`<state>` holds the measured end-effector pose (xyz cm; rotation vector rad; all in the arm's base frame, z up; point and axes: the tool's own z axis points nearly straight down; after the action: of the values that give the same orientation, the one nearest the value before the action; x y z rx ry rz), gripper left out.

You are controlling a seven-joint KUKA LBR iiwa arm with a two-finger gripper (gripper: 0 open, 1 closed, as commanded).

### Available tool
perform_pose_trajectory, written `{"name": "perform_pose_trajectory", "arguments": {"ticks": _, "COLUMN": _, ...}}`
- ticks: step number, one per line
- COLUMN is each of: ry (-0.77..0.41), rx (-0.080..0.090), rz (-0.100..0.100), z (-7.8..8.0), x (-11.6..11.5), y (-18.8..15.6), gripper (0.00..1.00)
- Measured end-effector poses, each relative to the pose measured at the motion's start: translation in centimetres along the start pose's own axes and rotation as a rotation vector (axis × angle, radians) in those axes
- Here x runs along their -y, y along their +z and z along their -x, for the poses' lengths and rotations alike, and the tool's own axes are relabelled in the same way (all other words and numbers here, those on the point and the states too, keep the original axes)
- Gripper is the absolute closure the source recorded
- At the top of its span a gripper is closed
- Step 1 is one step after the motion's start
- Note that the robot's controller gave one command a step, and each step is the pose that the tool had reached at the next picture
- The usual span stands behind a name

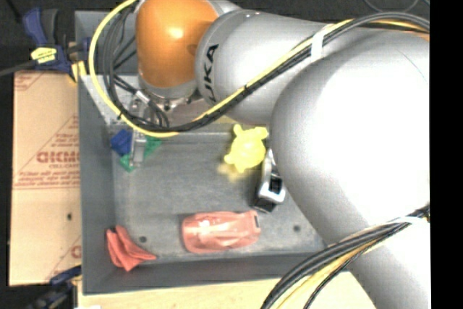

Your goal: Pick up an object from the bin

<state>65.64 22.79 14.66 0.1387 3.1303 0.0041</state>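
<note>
My gripper (139, 135) is down in the bin's far left corner, under the arm's wrist. A small blue thing (121, 143) lies right at its left side and a small green thing (147, 151) at its right side, both touching or nearly touching it. The wrist hides how the gripper sits on them. A yellow soft toy (246, 148) lies a little to the right, in the middle of the bin.
A pink plastic packet (221, 231) lies along the near wall, and a red crumpled piece (126, 249) sits in the near left corner. A black and white object (269, 188) lies by the arm at the right. The bin's left wall is close to the gripper.
</note>
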Motion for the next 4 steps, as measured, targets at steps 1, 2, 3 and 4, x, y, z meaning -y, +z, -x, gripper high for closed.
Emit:
{"name": "perform_pose_trajectory", "arguments": {"ticks": 1, "ry": 0.151, "rx": -0.001, "rz": 0.002, "z": -0.89, "x": 0.0, "y": 7.7, "gripper": 0.0}}
{"name": "perform_pose_trajectory", "arguments": {"ticks": 2, "ry": 0.099, "rx": 0.004, "rz": 0.001, "z": -0.46, "x": -0.53, "y": 7.52, "gripper": 1.0}}
{"name": "perform_pose_trajectory", "arguments": {"ticks": 3, "ry": 0.1, "rx": 0.004, "rz": 0.001, "z": -0.46, "x": -0.53, "y": 7.52, "gripper": 1.0}}
{"name": "perform_pose_trajectory", "arguments": {"ticks": 4, "ry": 0.1, "rx": 0.004, "rz": 0.001, "z": -0.5, "x": -0.51, "y": 7.33, "gripper": 1.0}}
